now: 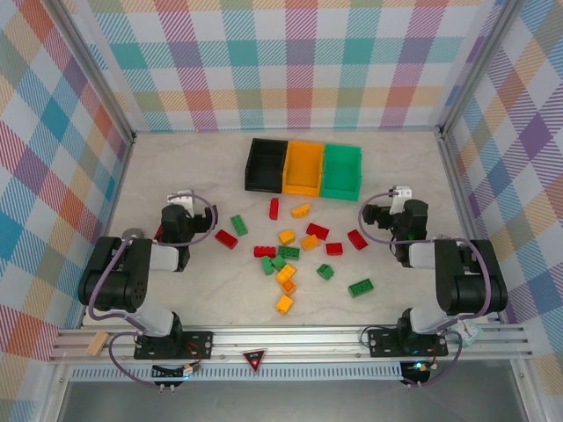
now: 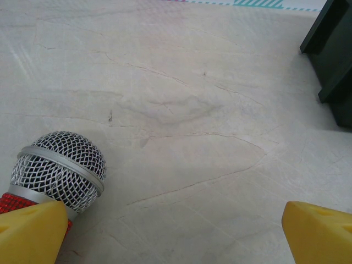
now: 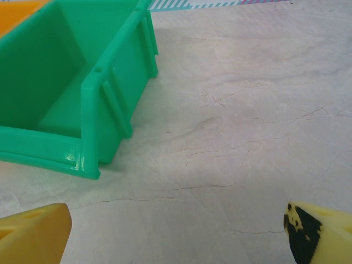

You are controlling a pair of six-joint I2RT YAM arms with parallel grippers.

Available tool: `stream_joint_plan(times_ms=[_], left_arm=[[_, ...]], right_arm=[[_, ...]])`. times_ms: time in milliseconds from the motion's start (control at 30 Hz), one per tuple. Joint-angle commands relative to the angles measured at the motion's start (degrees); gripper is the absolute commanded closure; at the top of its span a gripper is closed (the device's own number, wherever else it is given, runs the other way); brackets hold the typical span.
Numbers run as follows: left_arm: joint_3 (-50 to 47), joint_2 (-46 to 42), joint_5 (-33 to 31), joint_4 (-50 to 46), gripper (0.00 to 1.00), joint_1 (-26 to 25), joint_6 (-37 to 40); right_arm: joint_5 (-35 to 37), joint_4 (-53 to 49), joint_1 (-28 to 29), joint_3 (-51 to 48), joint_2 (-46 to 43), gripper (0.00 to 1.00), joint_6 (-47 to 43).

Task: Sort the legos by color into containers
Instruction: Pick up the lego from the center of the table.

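Several red, green and yellow-orange legos lie scattered mid-table, among them a red one point(image 1: 226, 238), a green one point(image 1: 360, 287) and a yellow one point(image 1: 301, 210). Behind them stand the joined containers: black point(image 1: 265, 165), orange point(image 1: 303, 168) and green point(image 1: 341, 170). My left gripper point(image 1: 182, 209) hovers left of the pile, open point(image 2: 181, 231), over bare table. My right gripper point(image 1: 392, 209) is to the right of the pile, open point(image 3: 179, 231) and empty. The green container point(image 3: 60, 93) sits ahead-left of it, and the black one point(image 2: 335, 60) ahead-right of the left gripper.
A red-and-grey microphone-like stick point(image 2: 58, 168) lies touching or just beside my left gripper's left finger point(image 2: 33, 234). A grey disc point(image 1: 134, 233) sits near the left wall. Checked walls enclose the table on three sides.
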Motion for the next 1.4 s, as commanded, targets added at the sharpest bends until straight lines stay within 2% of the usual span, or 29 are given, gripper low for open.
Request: stream_joint_plan(times_ms=[0,1000,1100,1200,1267,1367], left_arm=[[1.10,0.14,0.57,0.06,0.00,0.13,-0.40],[1.10,0.14,0.60,0.05,0.00,0.17,-0.35],[1.10,0.14,0.61,0.05,0.00,0.17,-0.36],[1.05,-0.07,0.47,0.27,0.00,0.14,-0.37],[2.80,-1.48,-0.13,-4.27,0.00,0.16,-0.58],[4.94,-2.39,0.96,-8.69,0.00,0.17,-0.41]], right_arm=[[-1.17,0.67,-0.19,1.28,0.41,0.01,-0.15],[0.26,0.91,0.28,1.13,0.10,0.01,-0.23],[2.74,-4.84,1.10,3.24,-2.33,0.01,-0.17],[4.08,-5.21,1.24,2.37,-4.45,0.01,0.18],[4.53,-5.15,1.22,1.57,-6.46,0.01,0.27],[5.23,-10.54,1.17,1.44,-11.11,0.01,1.72]])
